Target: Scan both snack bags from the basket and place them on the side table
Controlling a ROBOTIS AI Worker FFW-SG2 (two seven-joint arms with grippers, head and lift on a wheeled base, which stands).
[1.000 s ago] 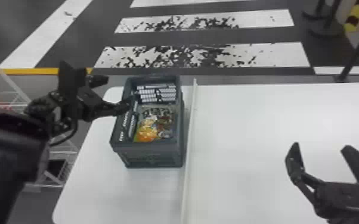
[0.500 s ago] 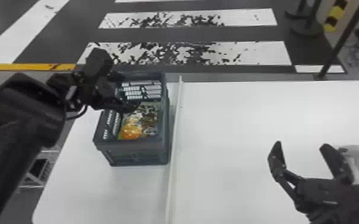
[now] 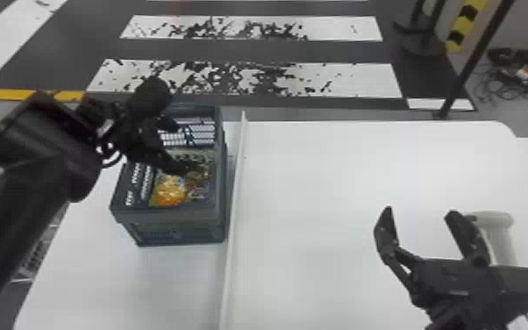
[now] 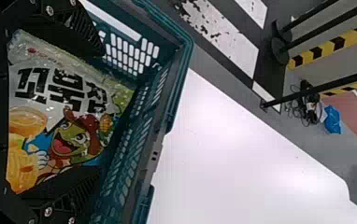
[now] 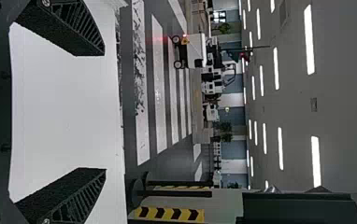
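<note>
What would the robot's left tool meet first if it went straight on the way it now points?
The left tool would most likely meet a snack bag inside the basket first, though the depth between them is unclear.

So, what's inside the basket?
A snack bag lies in the basket, the left pincer open over it. What lies beneath is covered, so I can't tell if a second one is there.

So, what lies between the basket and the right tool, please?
In the head view, a thin pale strip runs close beside the basket; from there to the right tool, it is white tabletop.
</note>
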